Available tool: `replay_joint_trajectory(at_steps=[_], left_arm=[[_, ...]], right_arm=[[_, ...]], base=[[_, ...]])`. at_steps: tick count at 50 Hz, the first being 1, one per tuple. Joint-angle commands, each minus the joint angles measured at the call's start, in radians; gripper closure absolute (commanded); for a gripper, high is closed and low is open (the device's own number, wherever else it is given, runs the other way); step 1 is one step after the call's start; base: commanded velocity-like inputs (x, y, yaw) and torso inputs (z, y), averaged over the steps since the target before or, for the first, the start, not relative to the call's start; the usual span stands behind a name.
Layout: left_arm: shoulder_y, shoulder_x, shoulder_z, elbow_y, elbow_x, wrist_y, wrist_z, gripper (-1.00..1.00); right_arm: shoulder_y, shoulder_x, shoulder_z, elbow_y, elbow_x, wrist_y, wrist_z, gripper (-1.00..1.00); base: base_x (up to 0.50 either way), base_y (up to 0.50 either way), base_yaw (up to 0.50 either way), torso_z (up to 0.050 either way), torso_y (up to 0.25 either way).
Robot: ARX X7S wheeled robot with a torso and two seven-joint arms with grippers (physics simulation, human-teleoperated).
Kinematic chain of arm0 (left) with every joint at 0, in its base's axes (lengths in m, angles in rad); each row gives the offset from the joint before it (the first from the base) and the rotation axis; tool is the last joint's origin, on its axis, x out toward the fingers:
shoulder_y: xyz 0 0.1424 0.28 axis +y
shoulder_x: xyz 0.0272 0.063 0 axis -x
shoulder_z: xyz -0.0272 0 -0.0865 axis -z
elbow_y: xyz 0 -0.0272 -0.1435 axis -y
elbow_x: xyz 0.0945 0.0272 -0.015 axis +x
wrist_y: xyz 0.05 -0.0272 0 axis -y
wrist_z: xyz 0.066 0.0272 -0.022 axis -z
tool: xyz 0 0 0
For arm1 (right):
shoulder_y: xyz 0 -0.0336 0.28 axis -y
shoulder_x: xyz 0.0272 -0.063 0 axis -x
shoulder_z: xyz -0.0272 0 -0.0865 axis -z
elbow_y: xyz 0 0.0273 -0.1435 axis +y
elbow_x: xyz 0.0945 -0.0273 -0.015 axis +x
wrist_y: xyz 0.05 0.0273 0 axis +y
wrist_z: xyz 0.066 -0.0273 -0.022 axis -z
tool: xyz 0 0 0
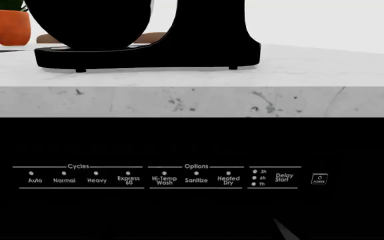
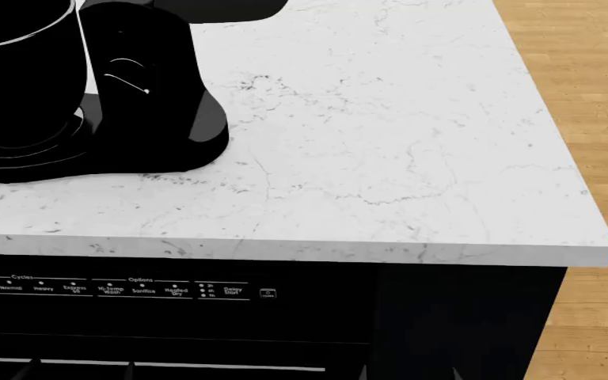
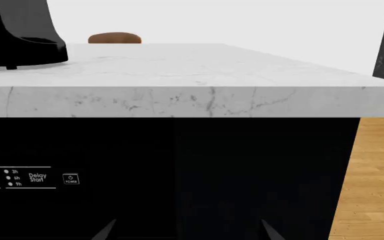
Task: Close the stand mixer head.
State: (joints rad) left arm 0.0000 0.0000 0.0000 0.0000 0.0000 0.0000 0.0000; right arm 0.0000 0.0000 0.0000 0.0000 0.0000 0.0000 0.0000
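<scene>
Stand mixer head [image 2: 230,6], big, dark and rounded, is seen tilted up; gripper jaws cannot be told.

Stand mixer head [image 2: 225,6] is cut off by the head view's top edge; only a dark sliver shows, tilt undeterminable. The bowl [image 2: 13,55] is cropped top and left. Right claw [image 3: 185,231] shows fingertips only; left claw [image 1: 287,232] shows one tip.
</scene>
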Motion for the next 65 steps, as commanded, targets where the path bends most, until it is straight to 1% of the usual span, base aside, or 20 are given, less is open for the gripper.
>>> replay_joint_trajectory(at_steps=[1,9,10,11,12,13,15,16,18,20,25,28,30,37,40,42,48,56,59,65], left_arm=[[0.001,-0.011,0.014,0.0,0.0,0.002,-0.014,-1.0],[-0.004,-0.042,0.048,-0.012,-0.045,0.014,-0.031,-1.0],[0.014,-0.052,0.041,0.026,-0.113,0.015,0.016,-1.0],[0.006,-0.051,0.032,0.019,-0.113,0.024,0.002,-1.0],[-0.001,-0.051,0.022,0.04,-0.149,0.012,0.009,-1.0],[-0.006,-0.058,0.031,0.059,-0.13,0.015,0.002,-1.0],[-0.026,-0.067,0.031,0.14,-0.143,-0.065,-0.012,-1.0],[-0.077,-0.07,0.016,0.199,-0.174,-0.125,-0.021,-1.0],[-0.118,-0.077,0.013,0.251,-0.184,-0.171,-0.035,-1.0],[-0.2,-0.092,0.005,0.382,-0.203,-0.279,-0.062,-1.0],[-0.242,-0.115,0.002,0.42,-0.204,-0.292,-0.072,-1.0],[-0.229,-0.129,-0.004,0.417,-0.199,-0.263,-0.07,-1.0],[-0.202,-0.155,0.023,0.409,-0.134,-0.202,-0.069,-1.0],[-0.194,-0.16,0.004,0.472,-0.194,-0.229,-0.061,-1.0],[-0.198,-0.159,-0.008,0.476,-0.225,-0.262,-0.065,-1.0],[-0.202,-0.167,-0.001,0.48,-0.205,-0.29,-0.081,-1.0],[-0.205,-0.162,-0.023,0.485,-0.239,-0.27,-0.084,-1.0],[-0.188,-0.176,-0.005,0.529,-0.204,-0.252,-0.102,-1.0],[-0.191,-0.179,-0.005,0.527,-0.208,-0.251,-0.102,-1.0],[-0.198,-0.177,-0.023,0.514,-0.23,-0.245,-0.11,-1.0]], right_arm=[[0.0,0.025,-0.031,-0.002,0.024,0.001,0.032,-1.0],[0.0,0.043,-0.044,0.003,0.056,-0.009,0.062,-1.0],[0.002,0.044,-0.047,-0.014,0.041,0.021,0.081,-1.0],[0.006,0.048,-0.057,-0.026,0.029,0.045,0.088,-1.0],[0.005,0.055,-0.054,-0.094,0.062,0.094,0.07,-1.0],[0.012,0.068,-0.067,-0.163,0.039,0.168,0.078,-1.0],[0.026,0.088,-0.073,-0.293,0.031,0.262,0.077,-1.0],[0.07,0.099,-0.06,-0.399,0.035,0.348,0.081,-1.0],[0.11,0.105,-0.043,-0.464,0.058,0.412,0.08,-1.0],[0.203,0.121,-0.024,-0.571,0.074,0.542,0.083,-1.0],[0.266,0.136,0.001,-0.635,0.11,0.634,0.075,-1.0],[0.258,0.152,-0.008,-0.644,0.097,0.639,0.08,-1.0],[0.246,0.156,-0.003,-0.661,0.107,0.643,0.075,-1.0],[0.229,0.168,-0.015,-0.681,0.093,0.627,0.087,-1.0],[0.233,0.184,-0.062,-0.696,0.045,0.635,0.105,-1.0],[0.231,0.188,-0.067,-0.705,0.043,0.635,0.106,-1.0],[0.234,0.193,-0.098,-0.694,0.024,0.633,0.115,-1.0],[0.217,0.194,-0.096,-0.73,0.046,0.623,0.11,-1.0],[0.205,0.187,-0.074,-0.726,0.096,0.576,0.083,-1.0],[0.202,0.184,-0.067,-0.726,0.113,0.57,0.084,-1.0]], base=[[0.0,0.0,0.0,0.0,0.0],[0.0,0.0,0.0,0.0,0.0],[0.0,0.0,0.0,0.05,0.0],[0.0,0.0,0.0,0.05,0.0],[0.0,0.0,0.0,0.05,0.0],[0.0,0.0,0.0,0.05,0.0],[0.0,0.0,0.0,0.05,0.0],[0.0,0.0,0.0,0.05,0.0],[0.0,0.0,0.0,0.05,0.0],[0.0,0.0,0.0,0.05,0.0],[0.0,0.0,0.0,0.05,0.0],[0.0,0.0,0.0,0.05,0.0],[0.0,0.0,0.0,0.05,0.0],[0.01,0.08,0.0,0.05,0.0],[0.12,0.5,0.0,0.05,0.0],[0.12,0.5,0.0,0.05,0.0],[0.13,0.5,0.0,0.0,0.0],[0.18,0.5,0.0,0.0,0.0],[0.5,0.04,0.0,0.0,0.0],[0.5,-0.05,0.0,0.0,0.0]])
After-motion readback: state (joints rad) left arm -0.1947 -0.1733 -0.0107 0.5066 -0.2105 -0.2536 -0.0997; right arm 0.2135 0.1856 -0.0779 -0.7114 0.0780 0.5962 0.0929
